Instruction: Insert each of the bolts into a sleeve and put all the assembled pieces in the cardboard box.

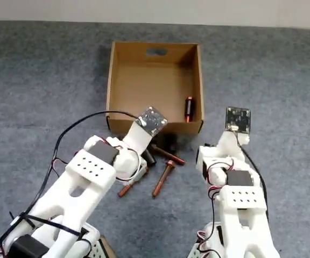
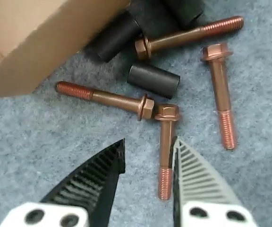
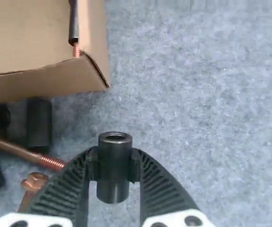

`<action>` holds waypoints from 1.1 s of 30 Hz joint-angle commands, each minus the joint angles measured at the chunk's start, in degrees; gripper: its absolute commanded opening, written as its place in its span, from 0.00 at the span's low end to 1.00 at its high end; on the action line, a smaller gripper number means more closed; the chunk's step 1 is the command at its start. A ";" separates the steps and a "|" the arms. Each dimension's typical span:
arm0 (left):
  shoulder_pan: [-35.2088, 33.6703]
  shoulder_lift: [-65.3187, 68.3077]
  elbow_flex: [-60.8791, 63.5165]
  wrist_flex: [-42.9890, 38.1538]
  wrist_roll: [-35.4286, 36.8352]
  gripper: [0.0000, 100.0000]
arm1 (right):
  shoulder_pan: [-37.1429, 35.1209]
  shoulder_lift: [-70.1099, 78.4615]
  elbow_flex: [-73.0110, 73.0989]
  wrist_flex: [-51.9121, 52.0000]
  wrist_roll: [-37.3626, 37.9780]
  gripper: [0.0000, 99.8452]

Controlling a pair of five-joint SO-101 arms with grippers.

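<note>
grey carpet (image 1: 36, 80) covers the table, and on it sits the open cardboard box (image 1: 144, 91), its front wall facing the two white arms. the left arm (image 1: 85, 177) leans in toward the box's front left corner; the right arm (image 1: 241, 199) stands off the front right corner.

inside the box, against its right wall near the front, lies one assembled piece (image 1: 189, 109), a dark sleeve with a copper bolt through it.

the left gripper (image 2: 148, 142) hangs released, fingers spread, low over the carpet. the right gripper (image 3: 113, 156) is clenched on a black sleeve (image 3: 113, 170), held upright with its bore facing up, just outside the box's front corner.

just in front of the box lie more loose sleeves: two dark ones (image 2: 119, 35) against the cardboard and a short one (image 2: 153, 80) among the bolts.

four copper bolts lie scattered there. one (image 2: 188, 35) lies near the dark sleeves, one (image 2: 219, 94) lies apart to the side, one (image 2: 103, 98) lies along the carpet with its head touching the head of the last bolt (image 2: 165, 151), whose shank lies between the spread fingers, close to the pale one.
</note>
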 commanded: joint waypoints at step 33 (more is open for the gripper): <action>7.08 20.53 -4.88 -6.68 2.64 0.16 | 0.57 -1.27 -0.13 -2.07 0.09 0.01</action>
